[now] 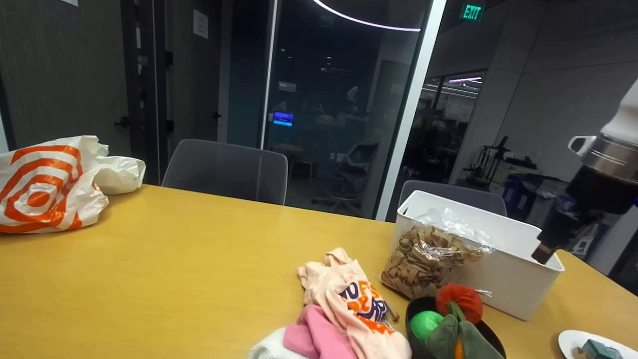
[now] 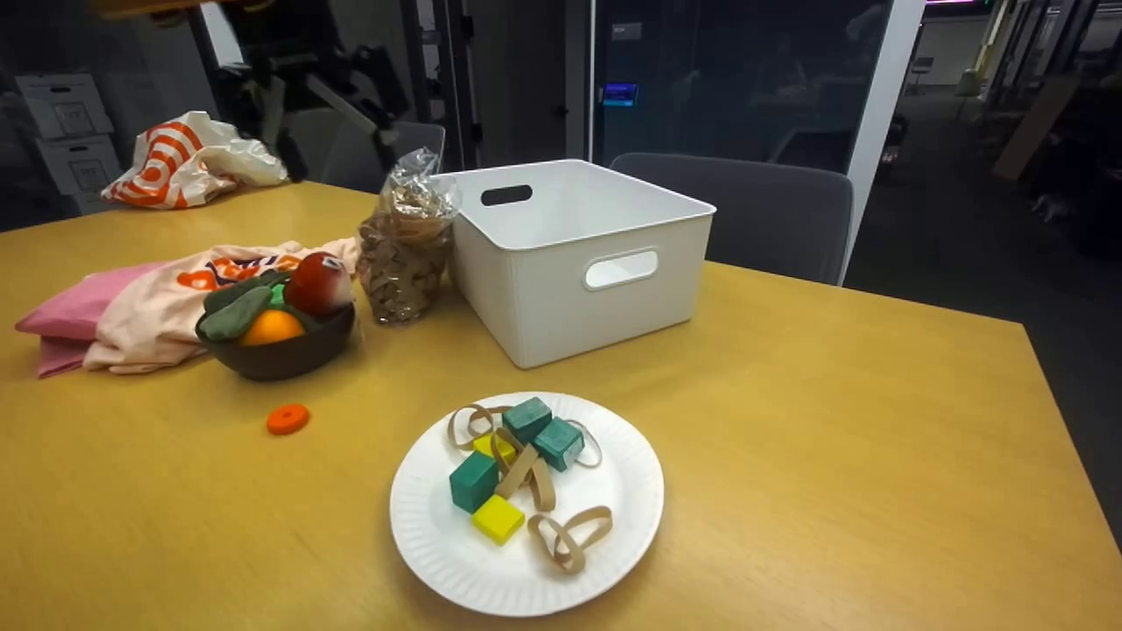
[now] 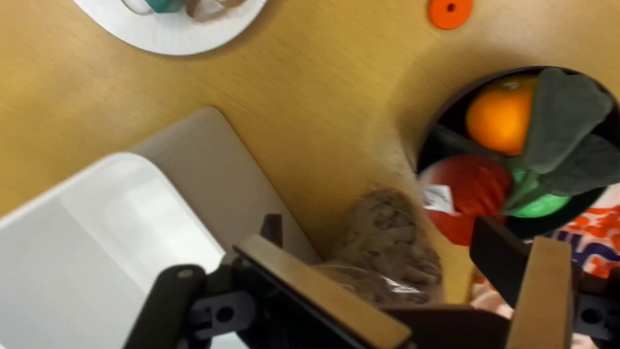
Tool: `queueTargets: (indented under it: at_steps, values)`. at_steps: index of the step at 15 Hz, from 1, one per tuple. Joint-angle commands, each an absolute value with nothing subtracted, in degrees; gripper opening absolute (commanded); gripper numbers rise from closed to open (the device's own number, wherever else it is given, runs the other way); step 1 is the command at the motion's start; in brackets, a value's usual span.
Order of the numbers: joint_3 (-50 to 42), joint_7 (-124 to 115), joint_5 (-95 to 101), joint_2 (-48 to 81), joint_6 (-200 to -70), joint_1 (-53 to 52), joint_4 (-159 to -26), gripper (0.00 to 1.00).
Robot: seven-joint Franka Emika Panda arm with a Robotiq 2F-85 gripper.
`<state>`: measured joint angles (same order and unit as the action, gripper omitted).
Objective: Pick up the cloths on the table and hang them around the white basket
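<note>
A peach cloth with orange and purple lettering (image 1: pixel 349 299) lies bunched on the table, overlapping a pink cloth (image 1: pixel 319 331). A whitish cloth (image 1: pixel 276 346) shows at the frame's bottom edge. The peach cloth (image 2: pixel 158 307) and pink cloth (image 2: pixel 83 307) also show in an exterior view. The white basket (image 1: pixel 518 281) stands upright on the table, seen also in an exterior view (image 2: pixel 605 302) and the wrist view (image 3: pixel 193 184). My gripper (image 2: pixel 340 158) is open and empty, in the air above the table. In the wrist view the gripper (image 3: pixel 380 242) is over the bag beside the basket.
A clear bag of brown strips (image 1: pixel 423 259) leans by the basket. A dark bowl (image 2: pixel 280 359) of toy fruit sits beside the cloths. A paper plate (image 2: pixel 421 543) holds blocks and bands. An orange disc (image 2: pixel 287 419) and a shopping bag (image 1: pixel 50 189) lie on the table.
</note>
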<state>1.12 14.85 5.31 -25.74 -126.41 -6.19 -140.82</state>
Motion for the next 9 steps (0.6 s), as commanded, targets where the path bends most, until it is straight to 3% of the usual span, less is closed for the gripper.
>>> queueTargets:
  at_steps: [1,9]
  values:
    - [5.91,16.55,3.36,-30.39,-125.26,-12.61,-141.61,1.00]
    - [15.17,18.78,4.78,-17.66,-137.33,-22.76,-136.76,1.00]
